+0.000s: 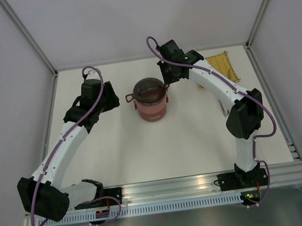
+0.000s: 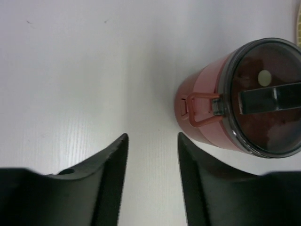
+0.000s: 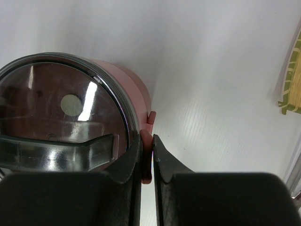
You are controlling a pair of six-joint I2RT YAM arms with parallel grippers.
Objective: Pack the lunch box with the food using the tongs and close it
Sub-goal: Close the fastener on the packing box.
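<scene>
Left arm (image 1: 61,152): base at near-left edge, elbow out to far left, forearm angled forward and inward.
Left claw (image 2: 152,160): jaws parted, nothing between them, pointing right.
Right arm (image 1: 220,87): base at near-right edge, first link upright, elbow high, forearm angled forward-left.
Right claw (image 3: 146,141): fingers (image 3: 127,160) nearly together, pinching red latch (image 3: 146,162).

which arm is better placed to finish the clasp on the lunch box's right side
Right. The right gripper pinches the red clasp on that side of the lunch box. The left gripper stands open over the table, beside the opposite side.
</scene>
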